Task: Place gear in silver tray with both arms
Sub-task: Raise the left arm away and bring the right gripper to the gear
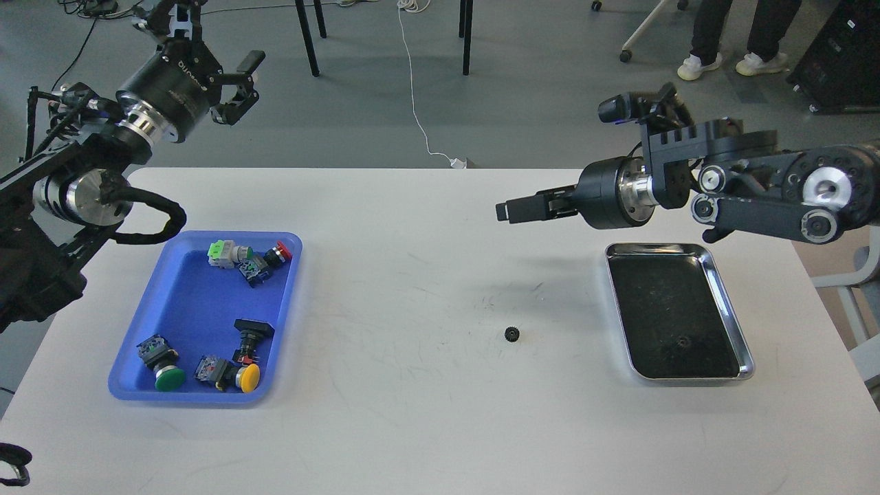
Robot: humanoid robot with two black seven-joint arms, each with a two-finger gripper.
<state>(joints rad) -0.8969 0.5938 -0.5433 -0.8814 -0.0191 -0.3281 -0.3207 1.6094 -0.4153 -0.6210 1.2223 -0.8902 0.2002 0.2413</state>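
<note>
A small black gear [511, 334] lies on the white table, between the two trays. The silver tray [691, 377] sits at the right, with a second small gear [682, 341] on its dark floor. My left gripper [240, 88] is raised high at the far left, beyond the table's back edge, open and empty. My right gripper [507, 210] points left above the table, behind the gear and left of the silver tray. Its fingers overlap side-on, so I cannot tell whether it is open. Neither gripper touches the gear.
A blue plastic tray [180, 395] at the left holds several push-button switches. Beyond the table are chair legs, a white cable on the floor and a person's feet at the far right.
</note>
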